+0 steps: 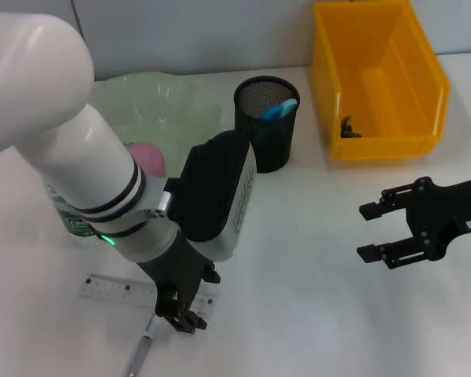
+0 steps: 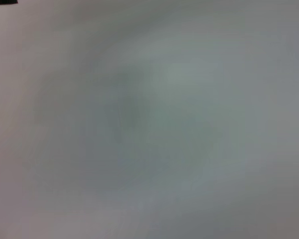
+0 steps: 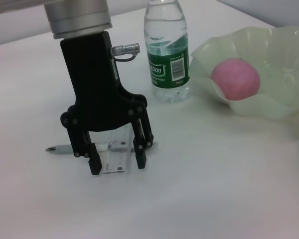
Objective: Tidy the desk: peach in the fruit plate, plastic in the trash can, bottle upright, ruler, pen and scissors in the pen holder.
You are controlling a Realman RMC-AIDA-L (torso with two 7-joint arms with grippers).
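Observation:
My left gripper [image 3: 117,163] is open and points down at the table, its fingers standing on either side of the clear ruler [image 3: 115,156]. The pen [image 3: 65,148] lies under the ruler and crosses it. In the head view the left gripper [image 1: 185,318] sits at the ruler's [image 1: 110,288] right end, with the pen [image 1: 137,355] poking out toward the front edge. The bottle [image 3: 167,55] stands upright. The pink peach [image 3: 235,78] lies in the green fruit plate [image 3: 274,107]. Blue-handled scissors [image 1: 279,110] stick out of the black mesh pen holder [image 1: 267,129]. My right gripper [image 1: 373,232] hovers open at the right.
The yellow trash can [image 1: 424,86] stands at the back right with a small dark scrap [image 1: 349,127] inside. My left arm hides most of the bottle [image 1: 63,212] and part of the plate [image 1: 180,98] in the head view. The left wrist view shows only a grey blur.

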